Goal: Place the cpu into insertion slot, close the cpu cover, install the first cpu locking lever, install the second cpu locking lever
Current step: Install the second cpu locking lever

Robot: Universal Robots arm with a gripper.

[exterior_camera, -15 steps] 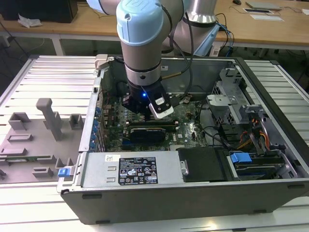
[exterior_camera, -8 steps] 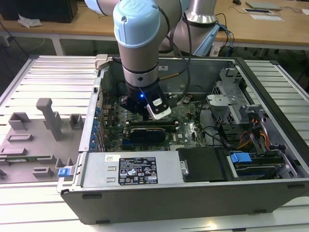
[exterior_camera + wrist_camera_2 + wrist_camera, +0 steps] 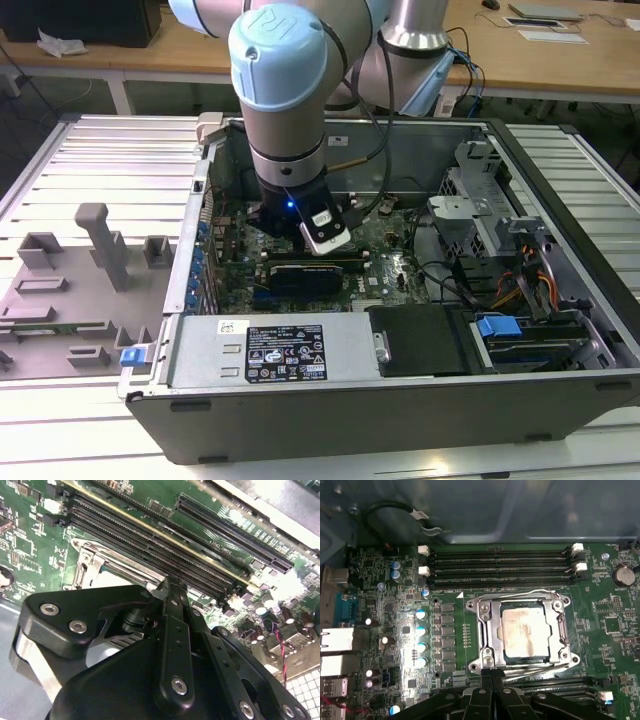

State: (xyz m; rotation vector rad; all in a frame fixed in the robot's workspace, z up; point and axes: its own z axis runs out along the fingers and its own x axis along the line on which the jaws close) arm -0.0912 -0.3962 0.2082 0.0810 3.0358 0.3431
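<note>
The cpu (image 3: 525, 632), a silvery-grey square, lies in the insertion slot (image 3: 560, 630) on the green board. The cpu cover (image 3: 490, 627), a silvery frame plate, lies down around it. One wire locking lever (image 3: 520, 594) runs along the side by the memory slots. Another lever (image 3: 540, 667) runs along the opposite side. My gripper (image 3: 488, 674) is shut, its black fingertips pressed together at the socket's edge by that second lever. Whether they touch the lever I cannot tell. In the second wrist view the fingers (image 3: 172, 595) hide most of the socket frame (image 3: 85, 562).
The arm (image 3: 285, 120) reaches down into an open computer case (image 3: 400, 400) on a slatted table. Long black memory slots (image 3: 500, 567) lie beside the socket. Capacitors (image 3: 421, 630), a coin battery (image 3: 623, 575) and cables (image 3: 385, 510) surround it. A grey fixture (image 3: 100, 245) stands at the exterior view's left.
</note>
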